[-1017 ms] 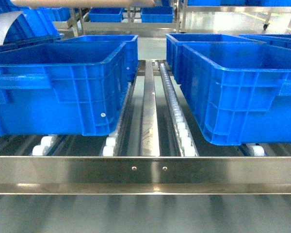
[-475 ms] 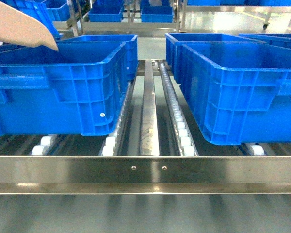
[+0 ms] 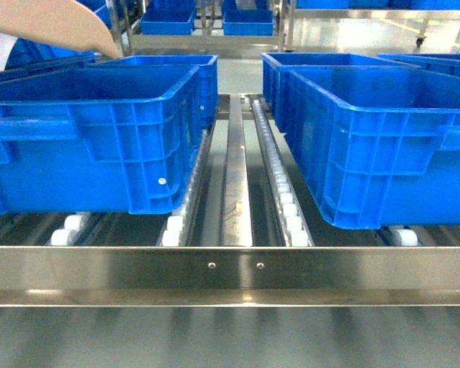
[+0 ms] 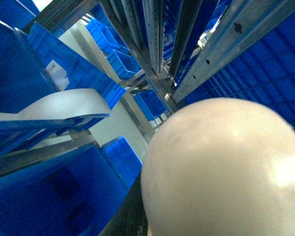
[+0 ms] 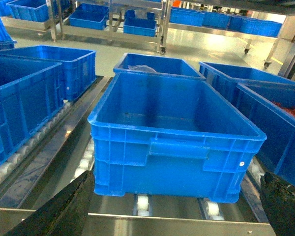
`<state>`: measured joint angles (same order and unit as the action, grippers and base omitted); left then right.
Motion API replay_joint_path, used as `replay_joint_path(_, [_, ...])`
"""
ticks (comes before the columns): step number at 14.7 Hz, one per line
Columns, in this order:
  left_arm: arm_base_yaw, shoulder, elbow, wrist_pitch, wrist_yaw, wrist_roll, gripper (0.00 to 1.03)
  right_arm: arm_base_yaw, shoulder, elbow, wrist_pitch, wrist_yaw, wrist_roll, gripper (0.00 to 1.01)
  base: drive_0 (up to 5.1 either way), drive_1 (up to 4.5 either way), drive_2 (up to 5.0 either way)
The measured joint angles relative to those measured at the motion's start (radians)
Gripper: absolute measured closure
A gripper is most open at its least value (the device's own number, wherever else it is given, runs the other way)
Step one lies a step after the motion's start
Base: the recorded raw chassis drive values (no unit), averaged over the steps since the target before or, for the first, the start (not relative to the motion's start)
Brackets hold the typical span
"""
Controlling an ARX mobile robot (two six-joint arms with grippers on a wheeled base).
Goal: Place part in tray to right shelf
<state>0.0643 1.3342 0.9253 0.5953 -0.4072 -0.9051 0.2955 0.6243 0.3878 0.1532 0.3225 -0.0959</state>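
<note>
Nearest to me is the front rail of the right shelf, then the white roller tracks running back between the left crate and the right crate. The right gripper hangs low in front of the right crate, with its dark fingers spread wide and nothing between them. A beige rounded surface fills the left wrist view, probably the part itself, so that hand is clamped, not slack. Close to me, an end of something beige pokes in at top left, above the far rim of the left crate. I can't tell for sure from any view which thing is the part. My guess is it sits in the left gripper. The beige surface looks like stiff, light, smooth plastic, so I'd keep it level. The part should be long, hard and light. More crates and racks lie beyond.
</note>
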Motion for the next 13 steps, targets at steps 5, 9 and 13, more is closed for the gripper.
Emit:
replay_joint_path(5, [0.035,-0.229,-0.034,-0.266,0.356,0.455,0.89,-0.055,-0.066,-0.082,0.116,-0.080,0.057,0.27,0.0,0.00,0.0])
replay_joint_path(9, [-0.005,-0.376,-0.440,-0.163,0.457,0.856,0.89,-0.159,-0.179,-0.217,0.117,-0.182,0.081,0.78,0.0,0.00,0.0])
replay_joint_path(13, [-0.064,-0.561,-0.657,-0.069,0.414,0.881,0.89,-0.295,-0.296,-0.297,0.085,-0.325,0.085,0.99,0.0,0.00,0.0])
